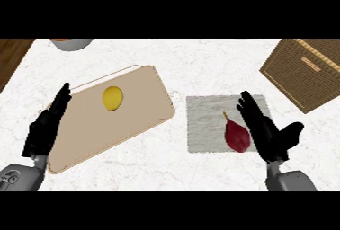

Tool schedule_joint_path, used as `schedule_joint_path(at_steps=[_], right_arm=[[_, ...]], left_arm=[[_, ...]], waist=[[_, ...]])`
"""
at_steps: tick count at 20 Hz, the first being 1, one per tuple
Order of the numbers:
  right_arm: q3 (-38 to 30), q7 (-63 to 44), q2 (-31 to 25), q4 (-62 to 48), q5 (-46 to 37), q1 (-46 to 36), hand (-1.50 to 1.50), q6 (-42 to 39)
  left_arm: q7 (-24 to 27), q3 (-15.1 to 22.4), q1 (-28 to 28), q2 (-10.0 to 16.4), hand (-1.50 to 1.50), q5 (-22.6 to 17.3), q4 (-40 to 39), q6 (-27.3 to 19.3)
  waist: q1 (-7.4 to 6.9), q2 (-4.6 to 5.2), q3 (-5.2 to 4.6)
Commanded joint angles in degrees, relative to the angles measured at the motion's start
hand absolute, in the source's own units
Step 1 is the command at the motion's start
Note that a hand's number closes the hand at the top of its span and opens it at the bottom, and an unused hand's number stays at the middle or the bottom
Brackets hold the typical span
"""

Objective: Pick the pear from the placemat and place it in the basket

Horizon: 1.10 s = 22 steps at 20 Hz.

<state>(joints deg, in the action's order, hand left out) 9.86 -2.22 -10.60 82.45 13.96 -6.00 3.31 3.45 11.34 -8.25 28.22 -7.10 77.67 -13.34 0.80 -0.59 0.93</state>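
A dark red pear with a thin stem lies on the grey placemat right of centre. My right hand hovers just right of the pear, fingers straight and pointing away from me, thumb spread to the right; it holds nothing. The brown woven basket stands at the far right, beyond the right hand. My left hand stays open at the left, fingers up, beside the cutting board's left edge.
A tan cutting board lies tilted left of the placemat, with a yellow fruit on it. A grey bowl shows at the top left edge. A wooden strip borders the counter's far left.
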Motion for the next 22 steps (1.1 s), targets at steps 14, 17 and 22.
schedule_joint_path(at_steps=[14,17,22], right_arm=[[-6.73,29.77,-0.12,-3.16,6.97,-8.61,-1.50,-31.92],[-8.55,23.13,-10.37,-0.96,-0.53,-12.35,-1.50,-27.72],[-9.57,21.80,-26.54,-3.11,-12.27,-16.03,-1.50,-31.56]], left_arm=[[-15.01,1.62,-5.30,-5.14,0.00,-1.03,0.65,0.47],[-12.39,0.58,-3.69,-3.68,0.00,-2.21,-1.08,2.22],[-13.91,0.50,-5.54,-3.98,0.00,-1.41,-0.25,0.94]], waist=[[-0.66,0.53,-0.90],[-0.61,0.35,-1.05],[-1.14,0.66,-0.98]])
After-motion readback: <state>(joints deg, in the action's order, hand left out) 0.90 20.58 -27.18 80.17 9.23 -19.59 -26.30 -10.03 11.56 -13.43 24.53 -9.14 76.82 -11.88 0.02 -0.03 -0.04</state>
